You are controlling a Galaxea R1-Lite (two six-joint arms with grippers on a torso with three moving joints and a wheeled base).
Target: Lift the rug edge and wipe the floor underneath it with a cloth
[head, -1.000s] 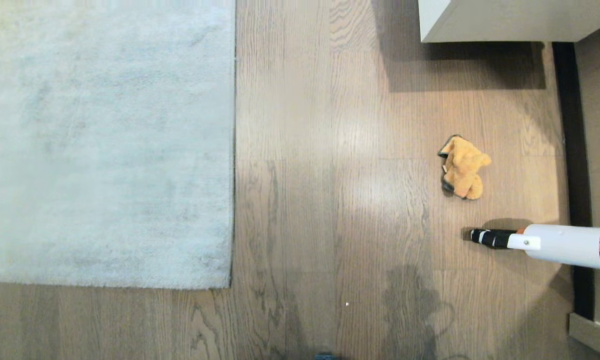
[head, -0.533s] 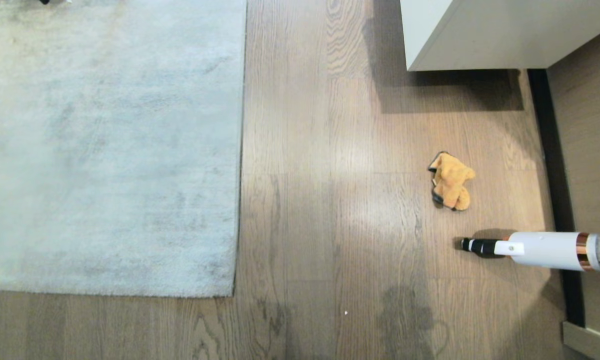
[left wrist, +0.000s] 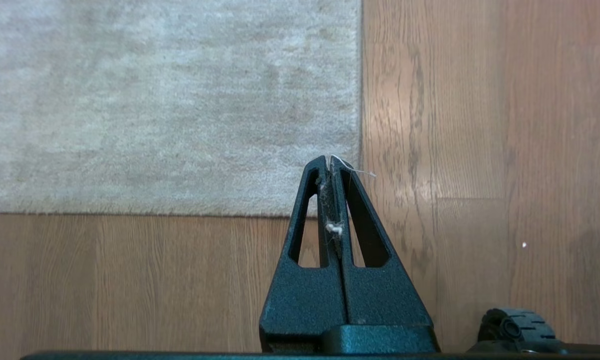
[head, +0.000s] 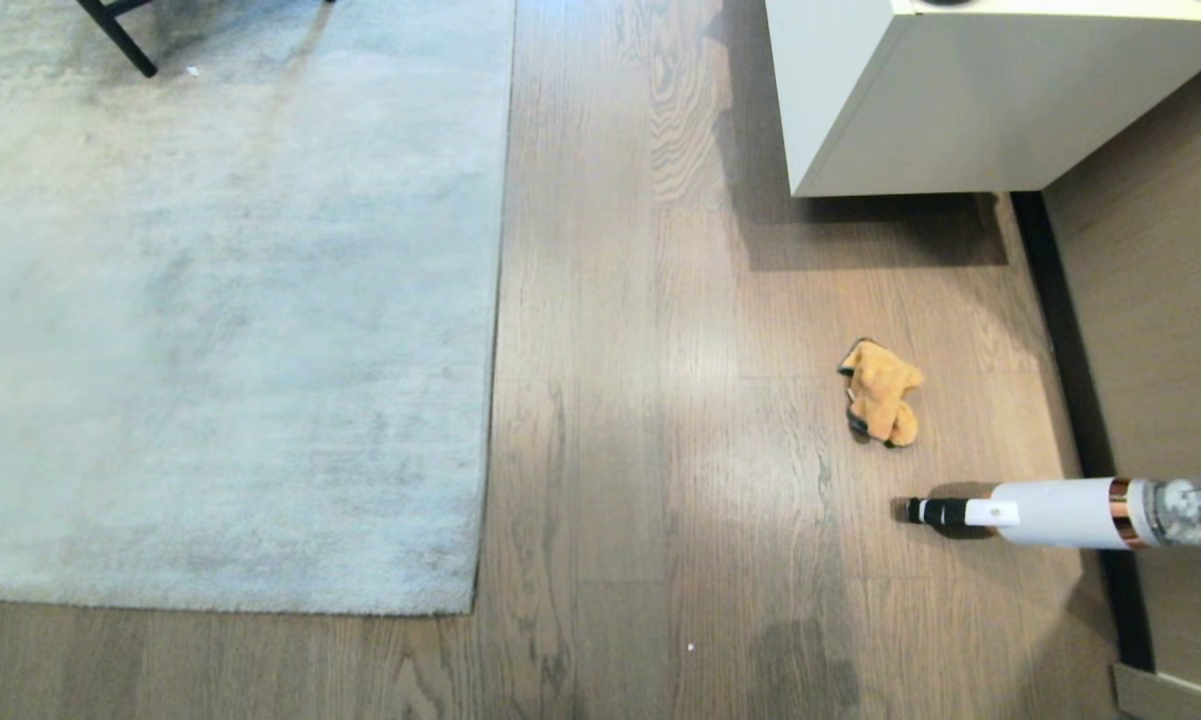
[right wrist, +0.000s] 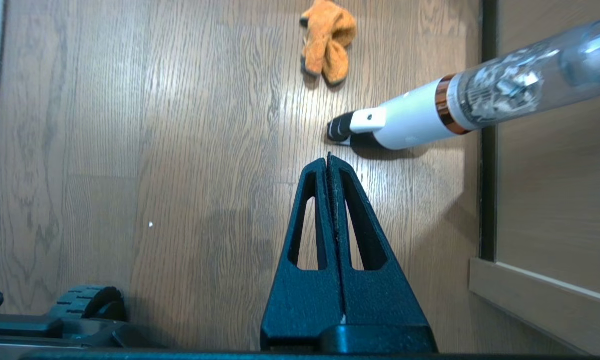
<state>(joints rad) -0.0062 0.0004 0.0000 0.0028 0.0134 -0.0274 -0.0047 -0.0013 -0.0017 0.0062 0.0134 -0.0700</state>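
The pale grey rug lies flat at the left, its straight rug edge (head: 495, 330) running down to a square corner (head: 475, 608). Brown wood-grain floor (head: 650, 400) spreads to its right. The crumpled orange-yellow cloth (head: 880, 392) rests on the planks at the right; the right wrist view also catches the cloth (right wrist: 328, 40). Neither arm appears in the head view. My left gripper (left wrist: 329, 159) hangs shut above the rug corner (left wrist: 355, 210), a few pale fibres stuck between its fingers. My right gripper (right wrist: 328, 159) hangs shut and empty above bare floor, short of the cloth.
A white handheld vacuum (head: 1040, 512) with a copper ring leans in from the right, its black nozzle on the floor near the cloth. A white cabinet (head: 960, 100) stands at the back right beside a wooden wall panel (head: 1160, 350). A black chair leg (head: 120, 40) stands on the rug.
The whole head view has shifted: the camera has tilted up, so more of the cabinet and a chair leg show. Rug, cloth and vacuum lie where they were.
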